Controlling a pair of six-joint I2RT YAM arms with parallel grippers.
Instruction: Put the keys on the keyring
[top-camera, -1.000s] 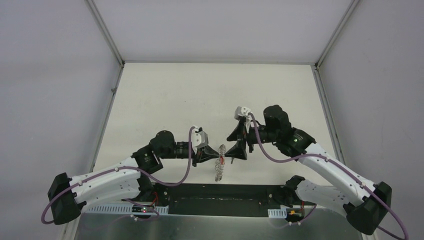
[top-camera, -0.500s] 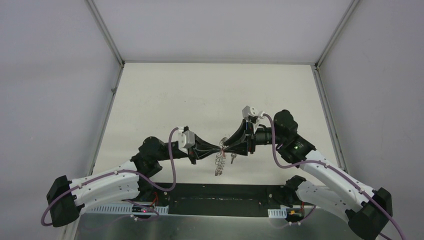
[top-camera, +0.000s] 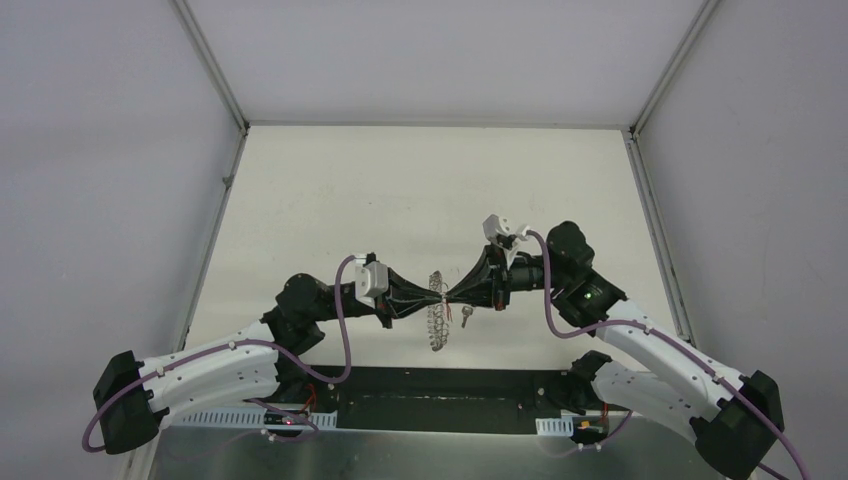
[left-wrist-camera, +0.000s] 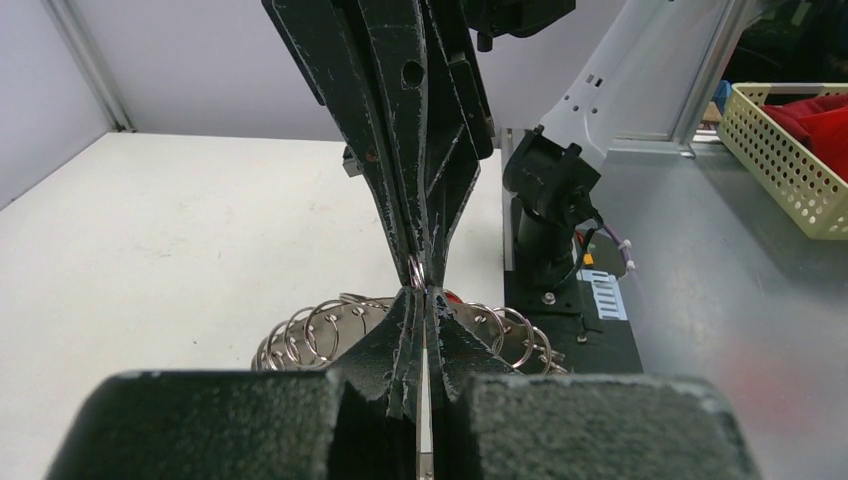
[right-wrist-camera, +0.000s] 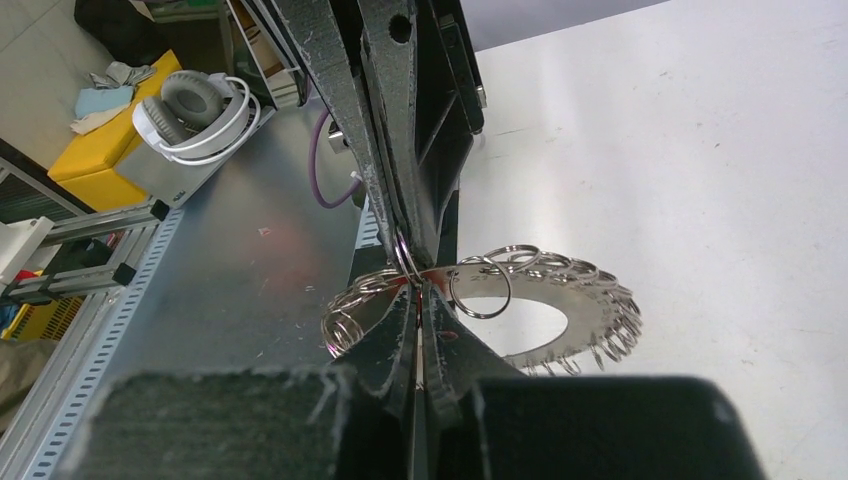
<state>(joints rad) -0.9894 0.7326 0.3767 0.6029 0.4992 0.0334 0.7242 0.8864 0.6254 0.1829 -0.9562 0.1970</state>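
We see the left gripper (top-camera: 431, 301) and right gripper (top-camera: 448, 297) pressed tip to tip, both pinching a silvery-grey, wire-loop-fringed keyring (top-camera: 435, 326) above the white table's (top-camera: 330, 200) near edge, a tiny silver key lying on the table below it.

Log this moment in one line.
left gripper shut on keyring | right gripper shut on keyring, tip-to-tip | key lying on the table

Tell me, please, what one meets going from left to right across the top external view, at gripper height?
The left arm → left gripper → keyring, upright between the two grippers → right gripper → right arm.
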